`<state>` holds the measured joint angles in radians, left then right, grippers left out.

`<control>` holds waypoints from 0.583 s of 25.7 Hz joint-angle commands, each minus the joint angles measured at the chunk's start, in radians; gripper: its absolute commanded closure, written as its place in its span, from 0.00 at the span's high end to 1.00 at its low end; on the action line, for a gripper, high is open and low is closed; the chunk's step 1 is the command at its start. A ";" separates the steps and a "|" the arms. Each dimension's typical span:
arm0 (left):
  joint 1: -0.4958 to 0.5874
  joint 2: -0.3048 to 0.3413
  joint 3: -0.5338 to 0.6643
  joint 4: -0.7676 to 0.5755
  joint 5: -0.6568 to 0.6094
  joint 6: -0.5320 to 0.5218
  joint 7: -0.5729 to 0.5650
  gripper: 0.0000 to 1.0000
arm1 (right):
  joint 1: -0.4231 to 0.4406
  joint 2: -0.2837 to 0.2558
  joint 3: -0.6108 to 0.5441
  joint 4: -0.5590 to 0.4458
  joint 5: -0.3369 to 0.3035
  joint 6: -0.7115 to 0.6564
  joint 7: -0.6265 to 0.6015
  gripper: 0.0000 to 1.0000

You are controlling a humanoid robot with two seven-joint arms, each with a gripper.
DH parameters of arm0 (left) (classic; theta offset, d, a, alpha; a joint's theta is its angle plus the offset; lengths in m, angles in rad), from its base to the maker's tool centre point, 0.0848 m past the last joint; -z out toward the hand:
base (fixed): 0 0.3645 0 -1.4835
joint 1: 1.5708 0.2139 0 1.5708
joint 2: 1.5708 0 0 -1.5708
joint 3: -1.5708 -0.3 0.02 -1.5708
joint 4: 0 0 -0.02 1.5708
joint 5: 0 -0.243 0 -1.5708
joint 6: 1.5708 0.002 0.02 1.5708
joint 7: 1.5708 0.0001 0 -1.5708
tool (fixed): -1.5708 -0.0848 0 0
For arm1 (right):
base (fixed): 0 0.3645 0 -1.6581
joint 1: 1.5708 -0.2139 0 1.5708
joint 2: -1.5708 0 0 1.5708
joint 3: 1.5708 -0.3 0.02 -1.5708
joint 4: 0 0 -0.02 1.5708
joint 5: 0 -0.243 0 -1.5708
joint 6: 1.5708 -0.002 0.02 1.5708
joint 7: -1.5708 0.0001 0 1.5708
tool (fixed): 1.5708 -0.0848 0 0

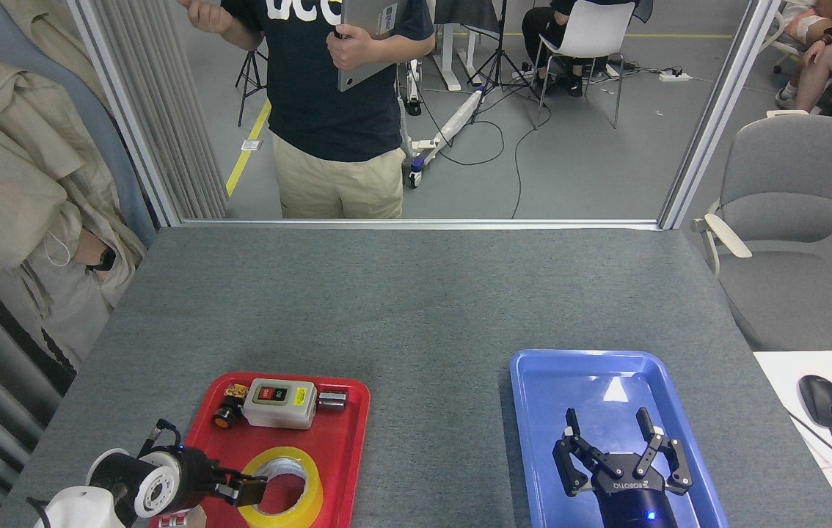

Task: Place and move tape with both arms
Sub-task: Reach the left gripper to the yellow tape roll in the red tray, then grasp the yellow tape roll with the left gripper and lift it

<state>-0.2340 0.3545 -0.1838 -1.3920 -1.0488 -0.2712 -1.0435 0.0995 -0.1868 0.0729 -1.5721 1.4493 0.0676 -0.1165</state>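
Head view, looking forward and down over a grey felt-covered table (pixel 416 293); red rectangular plastic tray (pixel 346 440) lay near the left front corner, blue rectangular plastic tray (pixel 533 381) near the right front. Wide roll of translucent yellow packing tape with whitish inner core (pixel 306 499) lay flat in the near half of the red tray, hole upward, its near edge cut off by the lower border. Left black gripper (pixel 249 490) reached in from the lower left, pointing right, fingertips at the roll's left rim; seen nearly end-on and dark, so spread or pressed together could not be told, nor whether the rim was pinched. Right black gripper with white lettering (pixel 610 433) hovered over the blue tray, fingers spread wide, nothing between them; small blue light shone on its body. Beige switch box with red and black buttons (pixel 280 402) sat in the far half of the red tray, well apart from the tape; small black-and-orange part (pixel 227 411) just beside its left end, small metal cylinder (pixel 331 400) just beside its right end. Beyond the table's far edge stood a person in a dark T-shirt and khaki trousers (pixel 339 110), holding a grey laptop; grey armchair (pixel 790 220) stood at right.
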 commanded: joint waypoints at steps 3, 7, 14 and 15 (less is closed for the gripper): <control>-0.022 -0.002 0.010 0.007 0.033 -0.160 -0.055 0.00 | 0.000 0.000 0.001 0.001 0.006 -0.002 0.000 0.99; -0.048 -0.002 0.030 0.047 0.136 -0.260 -0.053 0.00 | 0.000 0.000 0.001 0.001 0.006 -0.002 0.000 0.99; -0.087 -0.104 0.172 0.073 0.550 -0.514 -0.044 0.00 | 0.000 -0.011 -0.001 0.001 0.008 -0.038 -0.011 0.99; -0.087 -0.108 0.185 0.082 0.610 -0.514 -0.044 0.00 | 0.000 -0.013 -0.002 0.001 0.008 -0.052 -0.017 0.99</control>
<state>-0.3131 0.2911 -0.0618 -1.3270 -0.6304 -0.6895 -1.0899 0.0997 -0.1946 0.0725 -1.5708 1.4572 0.0357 -0.1147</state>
